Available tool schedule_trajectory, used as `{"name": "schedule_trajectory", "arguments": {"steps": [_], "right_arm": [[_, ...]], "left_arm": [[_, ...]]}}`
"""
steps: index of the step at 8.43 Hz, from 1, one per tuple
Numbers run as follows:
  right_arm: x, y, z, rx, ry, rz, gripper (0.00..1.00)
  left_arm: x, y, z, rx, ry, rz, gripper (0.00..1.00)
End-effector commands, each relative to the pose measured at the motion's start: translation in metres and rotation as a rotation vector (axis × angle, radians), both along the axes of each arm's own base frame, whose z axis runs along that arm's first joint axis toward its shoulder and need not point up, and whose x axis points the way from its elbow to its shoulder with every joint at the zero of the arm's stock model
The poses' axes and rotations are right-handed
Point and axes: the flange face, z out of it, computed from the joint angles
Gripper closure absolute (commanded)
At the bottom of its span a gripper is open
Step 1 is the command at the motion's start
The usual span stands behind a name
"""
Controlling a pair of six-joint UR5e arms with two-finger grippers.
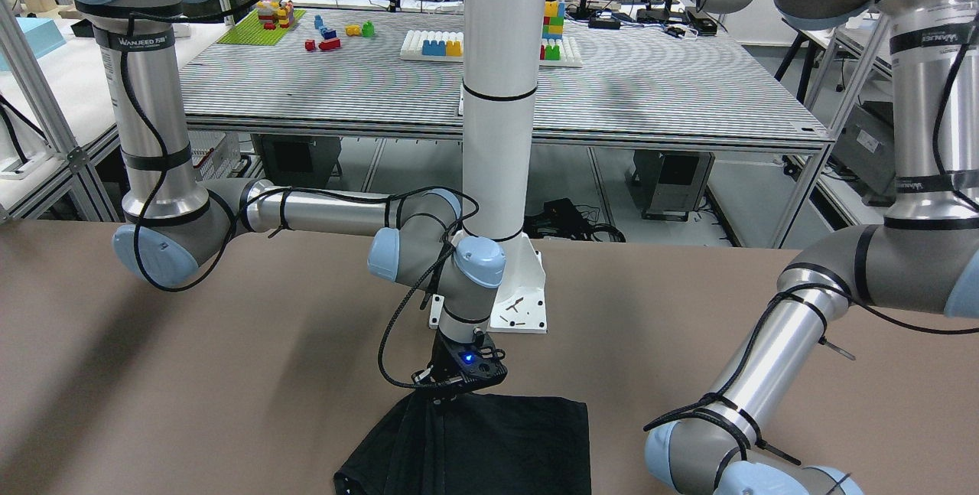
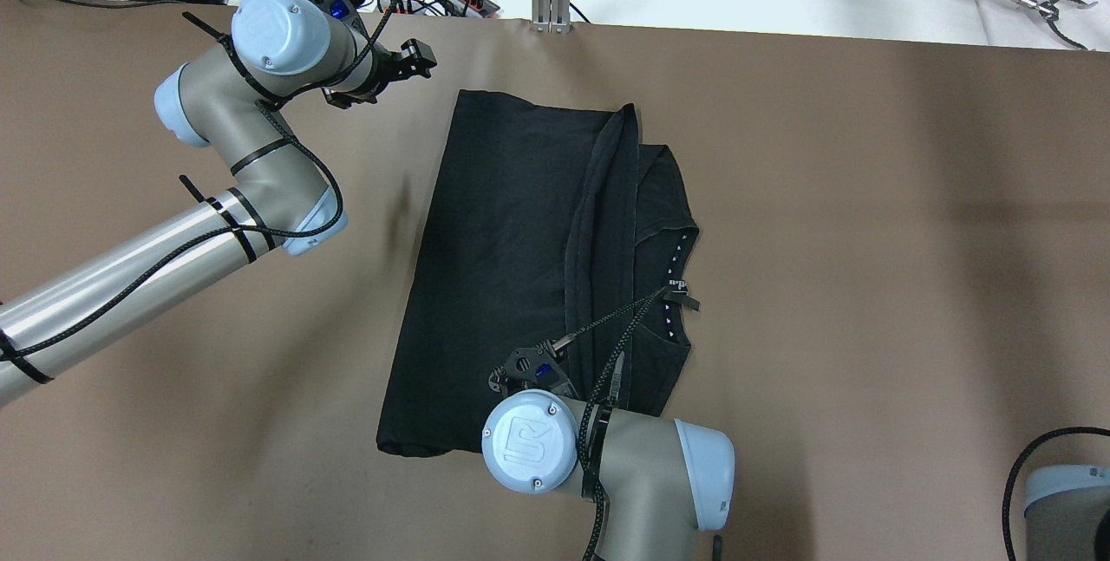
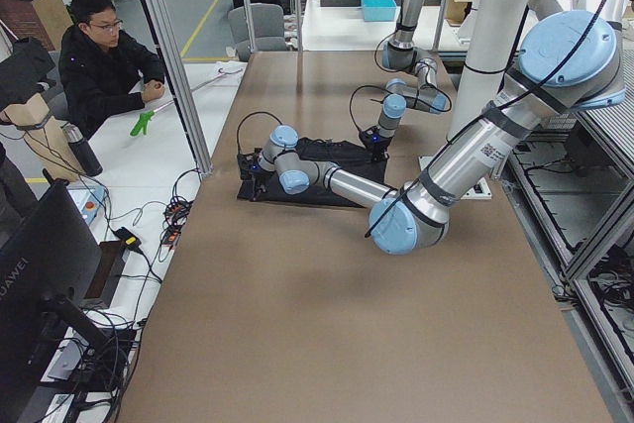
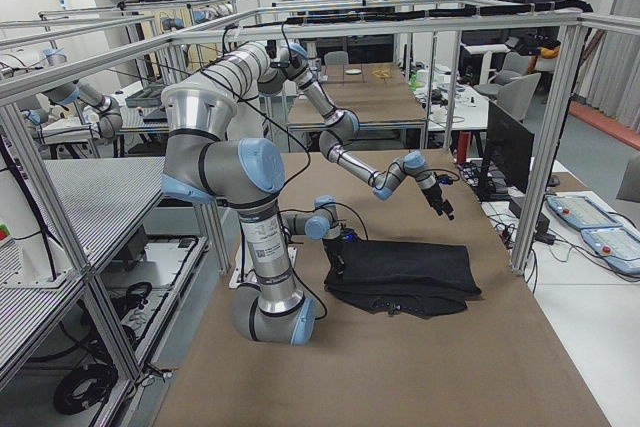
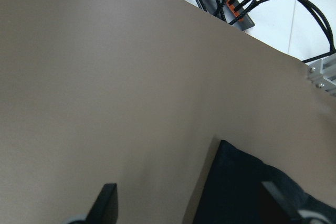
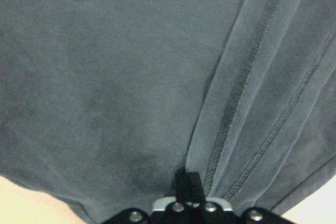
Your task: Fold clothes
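So the black clothes [image 2: 503, 266] lie partly folded mid-tabletop [image 2: 867, 240]. The right end effector [image 6: 188, 174] is pinched closed on the fabric's near edge, beside a hemmed fold. The left end effector [image 2: 422, 59] hangs spread apart and empty, just off the far corner.

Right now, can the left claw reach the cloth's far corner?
Probably yes: the left claw is open beside that corner of the cloth, with only table between them.
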Motion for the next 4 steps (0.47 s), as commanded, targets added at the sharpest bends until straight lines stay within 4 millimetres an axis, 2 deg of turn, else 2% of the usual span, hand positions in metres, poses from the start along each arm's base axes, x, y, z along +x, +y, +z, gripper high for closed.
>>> {"name": "schedule_trajectory", "arguments": {"steps": [1,2,3,4], "right_arm": [[0.014,-0.021,0.007,0.032,0.041,-0.049,1.00],[0.032,-0.021,0.008,0.011,0.033,-0.077,1.00],[0.076,-0.006,0.008,0.002,0.038,-0.078,1.00],[0.116,0.020,0.012,-0.017,0.056,-0.082,1.00]], "left_arm": [[0.000,0.002,0.010,-0.009,-0.006,-0.001,0.06],[-0.002,0.001,0.011,-0.007,-0.012,-0.013,0.06],[-0.002,0.000,0.010,-0.003,-0.014,-0.024,0.06],[-0.002,0.000,0.010,-0.008,-0.011,-0.030,0.06]]}}
